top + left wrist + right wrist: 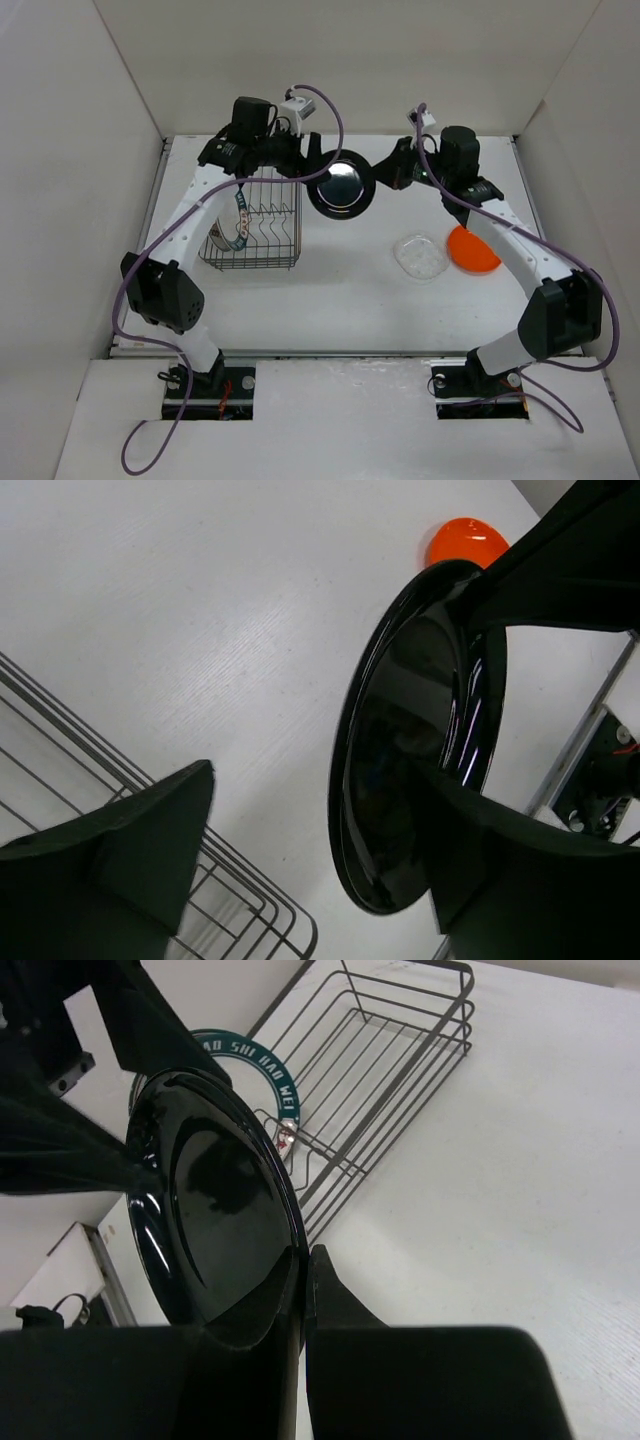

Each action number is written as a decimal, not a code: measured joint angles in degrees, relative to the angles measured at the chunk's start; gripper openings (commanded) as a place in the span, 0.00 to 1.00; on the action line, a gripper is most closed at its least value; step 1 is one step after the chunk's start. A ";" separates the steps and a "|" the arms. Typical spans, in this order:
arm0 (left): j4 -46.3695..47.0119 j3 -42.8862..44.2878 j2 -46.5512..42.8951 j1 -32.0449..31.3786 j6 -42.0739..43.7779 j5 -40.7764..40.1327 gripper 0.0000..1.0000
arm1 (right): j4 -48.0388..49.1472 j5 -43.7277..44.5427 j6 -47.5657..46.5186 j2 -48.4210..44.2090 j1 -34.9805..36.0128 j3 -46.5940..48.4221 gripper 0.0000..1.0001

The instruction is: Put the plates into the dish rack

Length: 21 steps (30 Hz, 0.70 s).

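The dish rack (250, 266) sits on the table (330, 300) just below and to the left of the left claw (313, 163), its near corner showing under that claw's fingers (130, 850) in the left wrist view. A white plate with a green patterned rim (238, 222) stands on edge inside the rack, leaning among the prongs. The left claw is spread wide, and the rim of the black plate (341, 186) sits in the gap between its two fingers, close against the one farther from the rack; whether that finger touches the plate cannot be told. The black plate hangs in the air between the two claws, clear of the table and just beside the rack's right end, tilted up on its edge. On its far side the right claw (381, 174) is pinching the plate, its fingers (345, 1320) pressed together on the rim with one on the glossy face and one behind. Below and to the right of the right claw, the clear plate (420, 257) lies flat on the table, and the orange plate (472, 250) lies just beside it on the right, partly under the right arm
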 measured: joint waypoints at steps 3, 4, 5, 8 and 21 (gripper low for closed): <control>-0.07 0.00 0.63 -0.15 -0.42 1.92 0.02 | 0.20 -0.02 0.33 0.02 0.74 0.02 0.00; -0.13 0.00 0.68 -0.15 -0.07 2.91 0.00 | 0.42 0.24 0.33 0.02 0.85 0.02 0.00; -0.37 0.00 0.68 -0.09 -0.11 4.57 0.00 | 0.09 0.76 -0.24 0.02 0.96 0.02 0.00; -0.20 0.17 0.61 0.50 -0.07 7.82 0.00 | 0.02 0.72 0.22 -0.04 0.72 0.00 0.71; -2.47 -8.66 -12.74 -1.53 -1.11 -30.10 0.00 | 0.72 14.14 1.46 -2.03 1.51 -1.77 1.00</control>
